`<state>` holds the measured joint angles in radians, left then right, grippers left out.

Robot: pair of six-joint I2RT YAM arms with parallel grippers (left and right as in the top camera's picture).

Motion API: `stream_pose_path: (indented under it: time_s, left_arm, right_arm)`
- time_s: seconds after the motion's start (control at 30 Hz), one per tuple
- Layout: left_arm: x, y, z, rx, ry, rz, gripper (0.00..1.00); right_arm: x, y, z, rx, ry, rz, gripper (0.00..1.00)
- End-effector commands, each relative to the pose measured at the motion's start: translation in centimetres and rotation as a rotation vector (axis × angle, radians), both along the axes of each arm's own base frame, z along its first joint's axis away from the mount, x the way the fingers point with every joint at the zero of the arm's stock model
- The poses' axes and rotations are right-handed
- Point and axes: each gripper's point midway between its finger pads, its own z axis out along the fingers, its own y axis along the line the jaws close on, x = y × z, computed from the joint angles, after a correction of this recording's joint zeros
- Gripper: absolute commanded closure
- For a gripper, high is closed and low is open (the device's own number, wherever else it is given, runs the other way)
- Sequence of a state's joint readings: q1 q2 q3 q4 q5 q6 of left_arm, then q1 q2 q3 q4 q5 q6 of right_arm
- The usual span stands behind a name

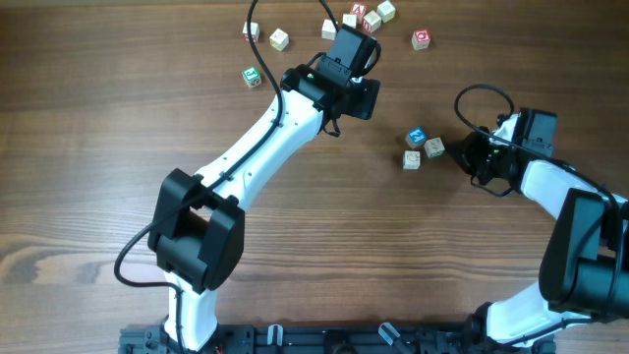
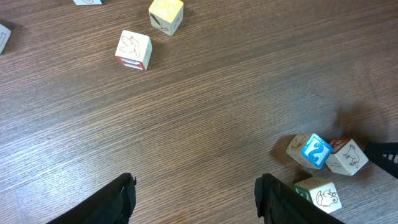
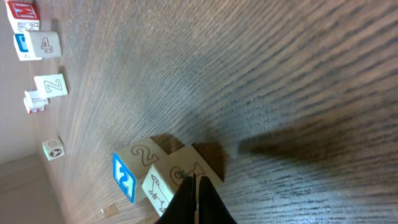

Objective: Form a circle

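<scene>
No circle shows, only a tight group of three small pale wooden cubes right of centre: a blue-faced cube (image 1: pixel 417 137), a plain one (image 1: pixel 433 147) and one below (image 1: pixel 411 159). My right gripper (image 1: pixel 469 153) is shut. In the right wrist view its closed tips (image 3: pixel 196 182) touch the cube with an animal drawing (image 3: pixel 163 185), beside the blue "2" cube (image 3: pixel 126 178). My left gripper (image 1: pixel 362 96) hangs open above bare wood at the upper middle. Its fingers (image 2: pixel 118 199) hold nothing, and the group (image 2: pixel 316 151) lies just right of them.
Several loose cubes lie along the far edge (image 1: pixel 371 18), with a red-faced one (image 1: pixel 421 39), a pale one (image 1: pixel 280 39) and a green-faced one (image 1: pixel 253 76) further left. In the left wrist view a red-edged cube (image 2: pixel 133 50) and a yellowish cube (image 2: pixel 166 14) lie ahead.
</scene>
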<state>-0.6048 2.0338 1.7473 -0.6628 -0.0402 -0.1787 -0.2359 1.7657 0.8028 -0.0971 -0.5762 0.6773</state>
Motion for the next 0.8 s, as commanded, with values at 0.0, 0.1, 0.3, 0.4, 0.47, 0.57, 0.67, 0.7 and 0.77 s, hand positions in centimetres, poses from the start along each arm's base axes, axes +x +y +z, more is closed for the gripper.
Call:
stream_pose_path:
  time_s: [0.0,0.1,0.3,0.4,0.47,0.57,0.67,0.7,0.77]
  left_arm:
    - [0.11,0.26,0.92,-0.01,-0.016,0.018,0.35]
    - [0.11,0.26,0.92,-0.01,-0.016,0.018,0.35]
    - [0.11,0.26,0.92,-0.01,-0.016,0.018,0.35]
    - [0.1,0.27,0.9,-0.01,-0.015,0.018,0.35]
    - [0.1,0.27,0.91,-0.01,-0.015,0.018,0.35]
    - [0.11,0.26,0.92,-0.01,-0.016,0.018,0.35]
    - [0.11,0.26,0.92,-0.01,-0.016,0.018,0.35]
    - [0.1,0.27,0.9,-0.01,-0.015,0.018,0.35]
    - [0.11,0.26,0.92,-0.01,-0.016,0.018,0.35]
  right_arm:
    - [-0.13,0.49,-0.22,0.025,0.016,0.009,0.95]
    - [-0.24,0.51,-0.28,0.026,0.021,0.009,0.95]
    - [-0.35,0.56,-0.33,0.029,0.027,0.009,0.96]
    - [-0.35,0.65,-0.28,0.034,0.025,0.012,0.96]
    - [-0.39,0.66,-0.29,0.035,0.027,0.012,0.95]
    - [-0.41,0.74,-0.26,0.04,0.027,0.014,0.96]
    - [-0.42,0.94,-0.13,0.051,0.024,0.021,0.96]
    - [-0.42,0.94,-0.13,0.051,0.024,0.021,0.96]
    - [-0.43,0.94,-0.14,0.051,0.024,0.021,0.95]
